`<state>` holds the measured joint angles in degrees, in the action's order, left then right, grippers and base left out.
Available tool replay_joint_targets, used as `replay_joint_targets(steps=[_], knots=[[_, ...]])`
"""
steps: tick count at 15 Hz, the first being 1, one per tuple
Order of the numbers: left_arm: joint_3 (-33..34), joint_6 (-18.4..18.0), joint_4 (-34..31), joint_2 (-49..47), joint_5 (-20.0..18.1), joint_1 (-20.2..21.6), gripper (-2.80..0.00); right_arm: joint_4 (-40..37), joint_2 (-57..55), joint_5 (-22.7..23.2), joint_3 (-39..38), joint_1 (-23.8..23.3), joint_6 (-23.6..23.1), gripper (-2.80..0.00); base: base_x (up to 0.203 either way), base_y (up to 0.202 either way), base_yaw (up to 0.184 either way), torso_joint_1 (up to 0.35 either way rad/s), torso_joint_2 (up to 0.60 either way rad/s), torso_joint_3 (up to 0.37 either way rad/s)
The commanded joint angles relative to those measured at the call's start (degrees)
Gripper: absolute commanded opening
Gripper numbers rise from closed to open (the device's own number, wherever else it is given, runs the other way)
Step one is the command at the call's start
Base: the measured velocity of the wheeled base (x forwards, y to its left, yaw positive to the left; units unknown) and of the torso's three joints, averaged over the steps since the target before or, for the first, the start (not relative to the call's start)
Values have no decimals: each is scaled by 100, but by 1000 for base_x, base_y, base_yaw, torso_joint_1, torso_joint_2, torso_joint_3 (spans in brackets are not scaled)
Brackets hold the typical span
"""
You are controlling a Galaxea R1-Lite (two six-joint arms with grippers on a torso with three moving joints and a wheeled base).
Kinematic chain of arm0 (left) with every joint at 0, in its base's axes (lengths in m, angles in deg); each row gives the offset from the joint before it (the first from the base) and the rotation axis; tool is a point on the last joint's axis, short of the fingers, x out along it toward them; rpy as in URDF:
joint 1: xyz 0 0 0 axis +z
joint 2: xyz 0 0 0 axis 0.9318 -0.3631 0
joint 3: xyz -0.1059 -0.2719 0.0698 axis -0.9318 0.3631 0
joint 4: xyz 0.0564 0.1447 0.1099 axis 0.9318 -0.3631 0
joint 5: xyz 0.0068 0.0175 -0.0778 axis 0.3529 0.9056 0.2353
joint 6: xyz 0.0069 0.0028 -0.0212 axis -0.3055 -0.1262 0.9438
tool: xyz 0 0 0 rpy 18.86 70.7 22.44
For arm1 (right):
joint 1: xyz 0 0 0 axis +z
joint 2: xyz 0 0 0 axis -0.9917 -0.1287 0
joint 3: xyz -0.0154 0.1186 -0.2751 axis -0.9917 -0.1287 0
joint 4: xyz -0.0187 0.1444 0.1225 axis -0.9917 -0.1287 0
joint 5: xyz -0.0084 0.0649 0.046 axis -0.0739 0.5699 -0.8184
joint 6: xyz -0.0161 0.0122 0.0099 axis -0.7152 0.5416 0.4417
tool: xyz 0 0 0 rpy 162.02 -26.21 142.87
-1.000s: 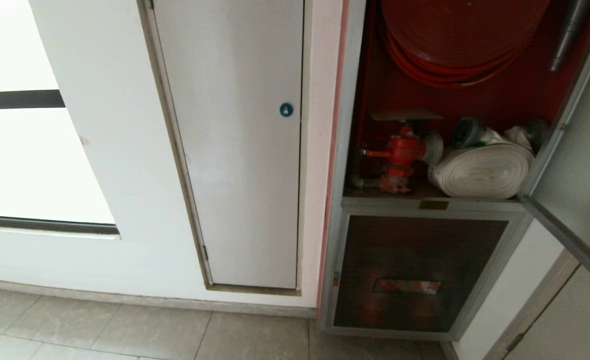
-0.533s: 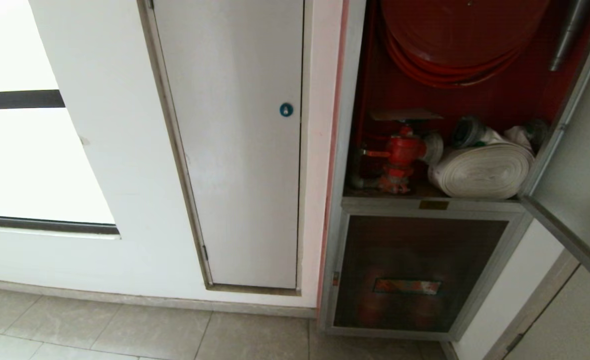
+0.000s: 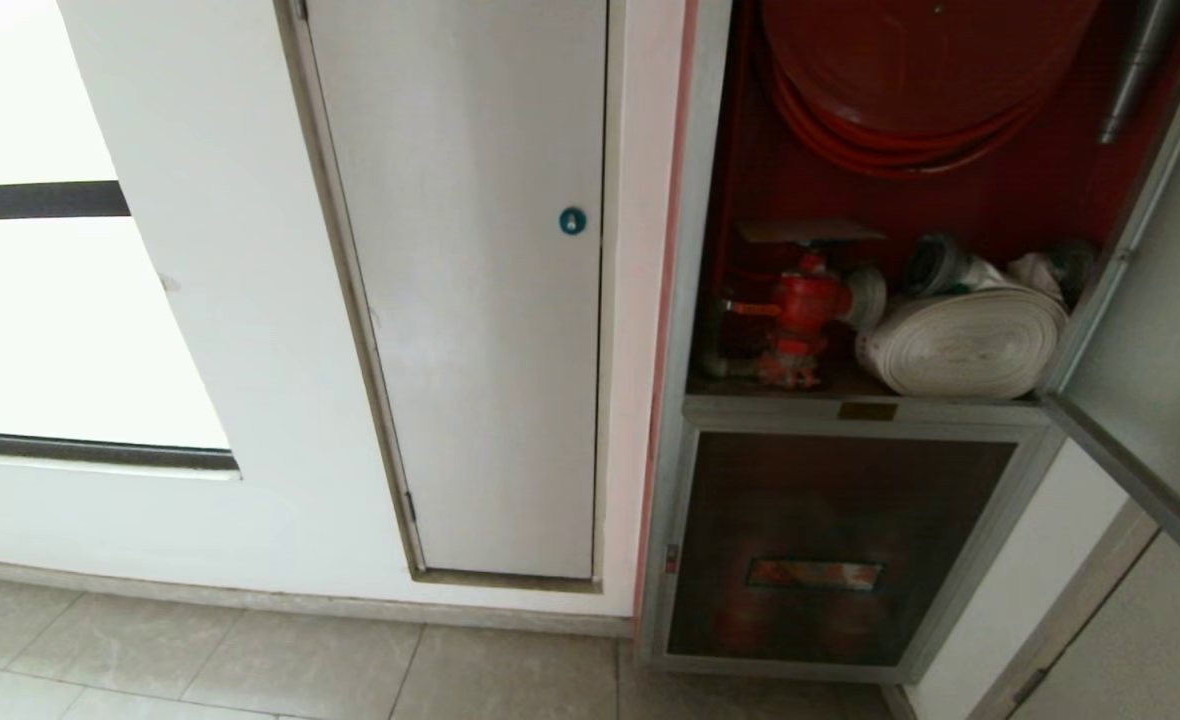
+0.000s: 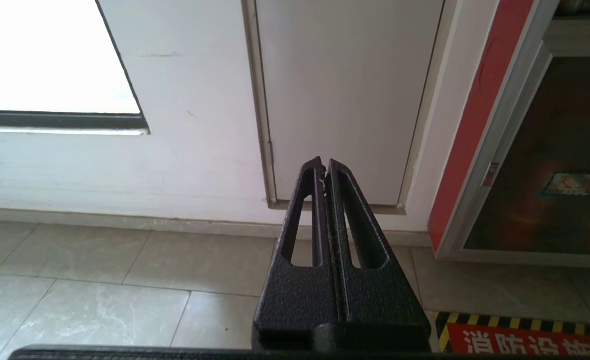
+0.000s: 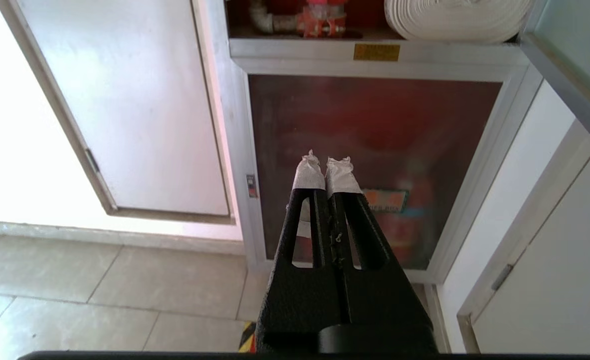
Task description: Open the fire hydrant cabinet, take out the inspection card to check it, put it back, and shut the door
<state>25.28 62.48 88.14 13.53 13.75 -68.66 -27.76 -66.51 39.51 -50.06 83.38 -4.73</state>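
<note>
The fire hydrant cabinet [image 3: 710, 300] is seen open, its door [image 3: 1150, 470] swung out to the right. Inside, the red valve [image 3: 800, 310] stands beside the white rolled hose [image 3: 960, 340]. The left gripper [image 4: 324, 167] and right gripper [image 5: 325, 167] are both pressed together, holding nothing, low before the wall.

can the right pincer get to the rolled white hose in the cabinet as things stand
Probably yes. The door is swung open to the right, so nothing covers the rolled white hose on its shelf. The right pincer, shut and empty, hangs low before the lower glass panel, so it must rise.
</note>
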Motion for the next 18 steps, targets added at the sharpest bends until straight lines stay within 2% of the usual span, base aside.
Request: replay_joint_targets(steps=[1,18], knots=[[1,-7,0,-7,-1,4,-280,2,-9,-1,-26,2,2,-280,99,0,-4,-1,-8,-1],[1,-16,0,-7,-1,4,-280,2,-9,-1,-26,2,-4,-280,195,0,0,4,2,2]])
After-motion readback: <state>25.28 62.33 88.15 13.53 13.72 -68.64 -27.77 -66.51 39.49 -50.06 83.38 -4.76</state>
